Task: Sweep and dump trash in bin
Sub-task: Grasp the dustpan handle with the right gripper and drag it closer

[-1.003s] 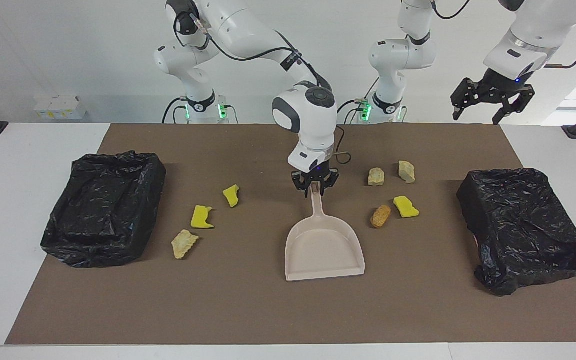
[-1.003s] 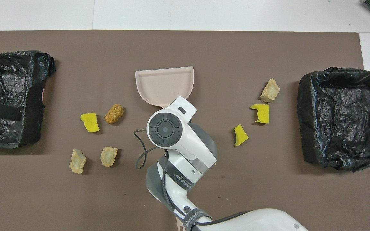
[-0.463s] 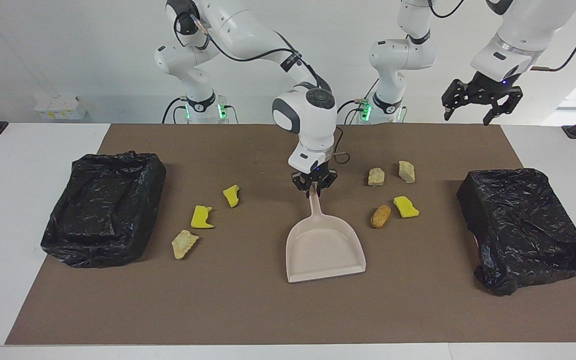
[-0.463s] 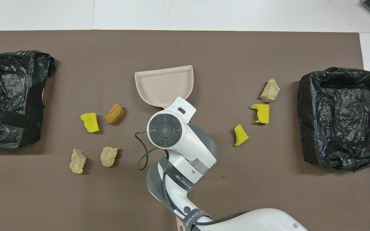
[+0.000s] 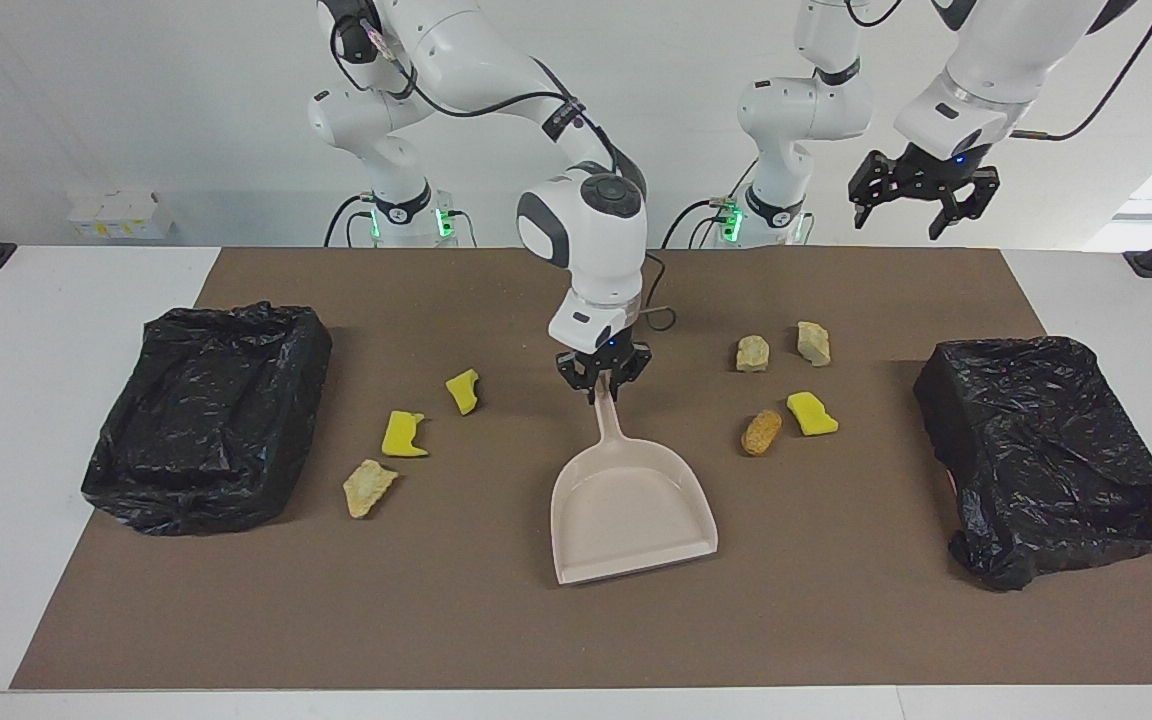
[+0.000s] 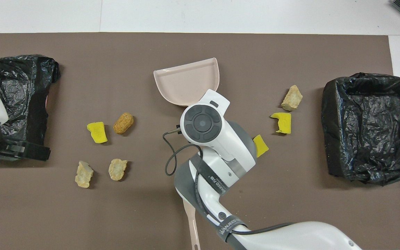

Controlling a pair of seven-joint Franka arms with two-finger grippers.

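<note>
Smooth plastic dustpan (image 5: 631, 505), crinkled glossy bin liners (image 5: 211, 415) — matt brown mat (image 5: 536, 630), spongy yellow trash (image 5: 811, 413).

A white desk (image 5: 56, 330) carries a large brown mat (image 5: 496, 620). On the mat, one black-plastic-lined bin (image 5: 211, 415) sits toward the right arm's end, another (image 5: 1046, 455) toward the left arm's end. Between them lie loose chunks: three bright yellow sponge pieces (image 5: 403, 435) (image 5: 463, 391) (image 5: 812, 414), three pale tan rocky lumps (image 5: 369, 487) (image 5: 753, 353) (image 5: 814, 343) and one orange-brown lump (image 5: 761, 432). Whether the beige plastic dustpan (image 5: 631, 510) touches the mat cannot be told.
</note>
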